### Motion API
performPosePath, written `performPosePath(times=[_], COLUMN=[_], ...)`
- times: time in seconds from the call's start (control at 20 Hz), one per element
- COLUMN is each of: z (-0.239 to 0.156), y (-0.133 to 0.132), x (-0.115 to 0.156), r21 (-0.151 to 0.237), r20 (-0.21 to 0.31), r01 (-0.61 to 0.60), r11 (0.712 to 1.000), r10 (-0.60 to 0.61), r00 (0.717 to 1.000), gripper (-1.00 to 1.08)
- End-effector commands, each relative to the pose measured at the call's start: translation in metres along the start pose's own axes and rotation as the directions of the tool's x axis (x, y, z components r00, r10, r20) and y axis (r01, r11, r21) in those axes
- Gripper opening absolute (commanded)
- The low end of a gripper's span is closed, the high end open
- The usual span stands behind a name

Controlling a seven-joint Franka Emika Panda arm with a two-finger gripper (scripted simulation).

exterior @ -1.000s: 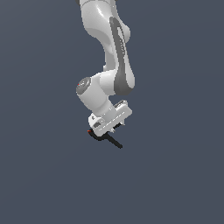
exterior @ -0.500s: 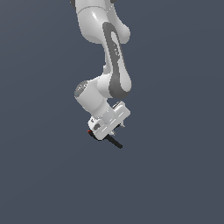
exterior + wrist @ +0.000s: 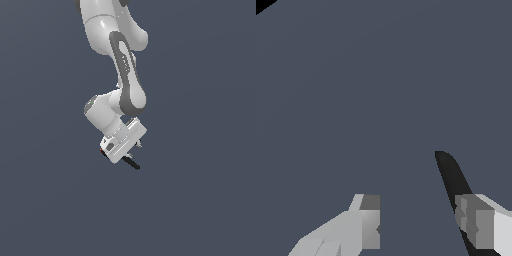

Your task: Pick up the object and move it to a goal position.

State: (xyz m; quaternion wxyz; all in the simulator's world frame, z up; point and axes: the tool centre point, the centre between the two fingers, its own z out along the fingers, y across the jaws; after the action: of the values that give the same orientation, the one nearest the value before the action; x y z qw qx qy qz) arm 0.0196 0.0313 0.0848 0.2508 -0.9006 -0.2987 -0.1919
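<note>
Arm leaning more than a second ago, tool [image 3: 131, 156] fingers apart over black clamp [image 3: 132, 164].

The only non-task element is a uniform, matte, dark grey-blue surface [image 3: 200, 200] filling the background in both views. It carries no markings or seams. One corner of the wrist view is black.

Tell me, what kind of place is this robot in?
Probably a computer simulation, not a real room: plain grey-blue ground everywhere, with only a smooth white arm, its gripper and a black clamp.
</note>
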Motion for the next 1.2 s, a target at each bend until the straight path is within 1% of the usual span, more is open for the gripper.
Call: performPosePath(times=[0.0,0.25,0.55,0.9,1.15], z=[0.002,0.006,0.01,0.013,0.015], y=[0.003,0.008,0.016,0.026,0.032], x=[0.0,0.001,0.002,0.002,0.002], r21=[-0.004,-0.019,-0.052,-0.107,-0.152], r20=[-0.026,-0.075,-0.129,-0.182,-0.209], r01=[0.029,0.086,0.153,0.227,0.273], r11=[1.0,0.996,0.987,0.968,0.95], r10=[-0.029,-0.087,-0.158,-0.244,-0.301], r00=[0.999,0.993,0.979,0.953,0.93], gripper=[0.28,0.28,0.28,0.28,0.28])
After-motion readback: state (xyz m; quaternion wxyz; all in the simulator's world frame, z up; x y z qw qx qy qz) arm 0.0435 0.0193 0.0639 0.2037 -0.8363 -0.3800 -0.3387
